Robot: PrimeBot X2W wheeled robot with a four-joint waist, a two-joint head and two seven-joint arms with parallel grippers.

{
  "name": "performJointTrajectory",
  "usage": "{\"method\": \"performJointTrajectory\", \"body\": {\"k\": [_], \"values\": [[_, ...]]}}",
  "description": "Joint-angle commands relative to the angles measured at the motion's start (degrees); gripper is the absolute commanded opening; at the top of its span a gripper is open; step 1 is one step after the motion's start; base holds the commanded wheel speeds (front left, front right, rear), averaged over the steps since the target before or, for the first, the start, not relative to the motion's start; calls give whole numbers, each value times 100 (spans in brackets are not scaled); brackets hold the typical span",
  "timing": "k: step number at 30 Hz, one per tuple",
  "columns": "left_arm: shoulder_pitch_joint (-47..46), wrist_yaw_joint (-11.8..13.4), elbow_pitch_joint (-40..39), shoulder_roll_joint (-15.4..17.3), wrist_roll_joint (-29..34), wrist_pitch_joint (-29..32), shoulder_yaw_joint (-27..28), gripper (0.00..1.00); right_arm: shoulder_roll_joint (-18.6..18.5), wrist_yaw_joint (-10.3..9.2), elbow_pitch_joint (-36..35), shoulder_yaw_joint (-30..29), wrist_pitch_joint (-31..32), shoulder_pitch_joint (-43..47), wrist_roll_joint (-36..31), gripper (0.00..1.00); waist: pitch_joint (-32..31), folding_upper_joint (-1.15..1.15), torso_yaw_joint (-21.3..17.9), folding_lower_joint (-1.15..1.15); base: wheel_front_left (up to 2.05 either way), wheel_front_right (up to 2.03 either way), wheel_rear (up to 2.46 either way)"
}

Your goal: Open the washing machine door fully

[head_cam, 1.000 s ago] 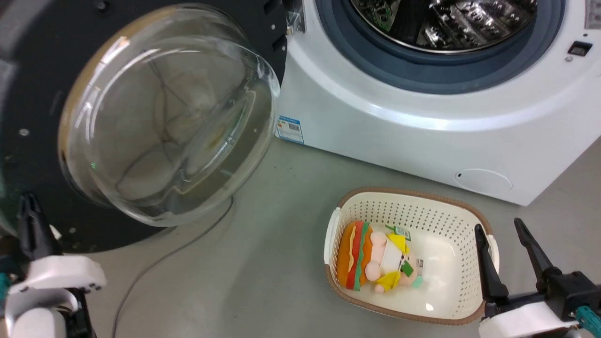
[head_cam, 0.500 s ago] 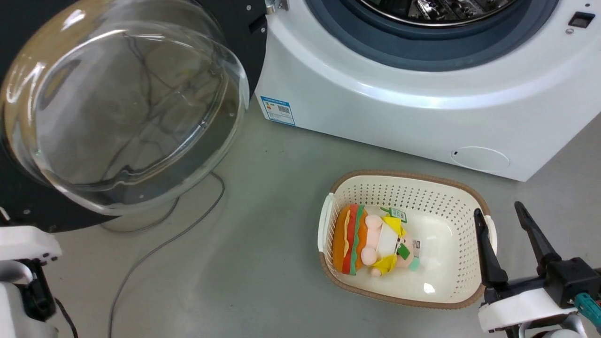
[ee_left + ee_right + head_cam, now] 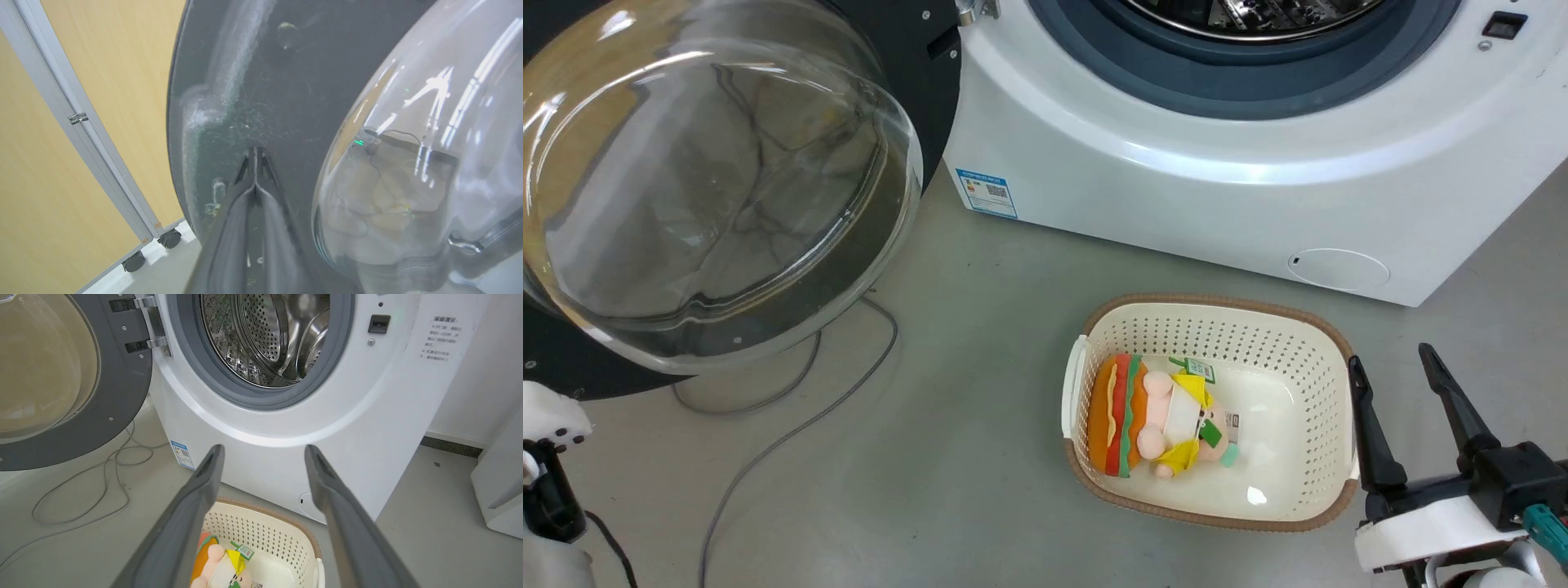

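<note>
The washing machine door [image 3: 907,90], a black disc with a clear glass bowl [image 3: 711,180], stands swung out to the left of the white washing machine [image 3: 1217,180]. The steel drum [image 3: 265,339] lies exposed. In the left wrist view my left gripper [image 3: 255,153] is shut with nothing in it. Its tip is close against the door's black inner face [image 3: 265,81], beside the bowl [image 3: 429,163]. Its white wrist [image 3: 547,420] sits at the head view's lower left edge. My right gripper [image 3: 1390,355] hangs open and empty by the basket's right rim, fingers [image 3: 204,486] pointing at the machine's front.
A cream perforated basket [image 3: 1217,314] holding a burger plush toy [image 3: 1143,412] sits on the grey floor before the machine. A grey cable [image 3: 792,425] loops under the door. A wheeled wood-panel partition [image 3: 81,118] stands behind the door. Another white appliance [image 3: 498,490] is at the right.
The head view has shifted. The door stands swung a little wider from the machine. My left gripper's fingers have slid past the lower left edge. The right gripper has not moved.
</note>
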Motion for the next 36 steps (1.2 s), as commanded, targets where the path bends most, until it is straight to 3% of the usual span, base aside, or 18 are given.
{"method": "performJointTrajectory", "body": {"k": [1, 13, 21, 30, 36], "values": [[-84, -49, 56, 70, 46, 10, 50, 0, 17, 3, -18, -11, -25, -61, -13, 100, -18, 0, -13, 0, 0, 0, 0], [378, -332, -303, -64, 405, 10, -13, 0, 17, 3, 88, 3, -25, 140, 244, 100, -615, 0, -35, 0, 0, 0, 0], [1022, -420, -1086, -410, 641, 10, -301, 0, 17, 3, 109, 1, -25, 412, 435, 100, -1185, 0, -46, 0, 0, 0, 0], [1517, -641, -1808, -833, 744, 10, -886, 0, 17, 3, 48, -31, -25, 650, 587, 100, -1506, 0, -58, 0, 0, 0, 0], [1866, -881, -2171, -1071, 719, 10, -1585, 0, 17, 3, -107, -42, -25, 743, 684, 100, -1679, 0, -255, 0, 0, 0, 0]]}}
